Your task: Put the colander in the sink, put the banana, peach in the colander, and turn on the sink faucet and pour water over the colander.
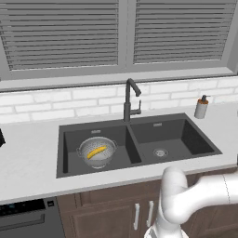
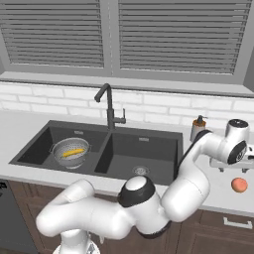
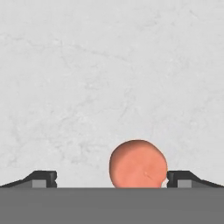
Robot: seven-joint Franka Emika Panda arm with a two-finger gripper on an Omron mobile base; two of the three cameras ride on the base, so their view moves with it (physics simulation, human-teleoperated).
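The silver colander (image 1: 97, 152) (image 2: 71, 151) stands in the left basin of the dark grey sink (image 1: 179, 139) (image 2: 158, 149), and the yellow banana (image 1: 96, 151) (image 2: 73, 152) lies inside it. On the counter right of the sink rests the orange-pink peach (image 2: 239, 184) (image 3: 138, 164). My gripper (image 2: 233, 169) (image 3: 111, 177) hangs open just above the peach, which sits between the fingertips, close to the right one in the hand view. The gooseneck faucet (image 1: 129, 98) (image 2: 107, 104) stands behind the divider with no water running.
A soap dispenser bottle (image 1: 201, 107) (image 2: 197, 128) stands on the counter behind the sink's right corner, partly behind my arm in the right base view. A white tile wall and shuttered window lie behind. A dishwasher front (image 1: 28, 218) sits below the left counter.
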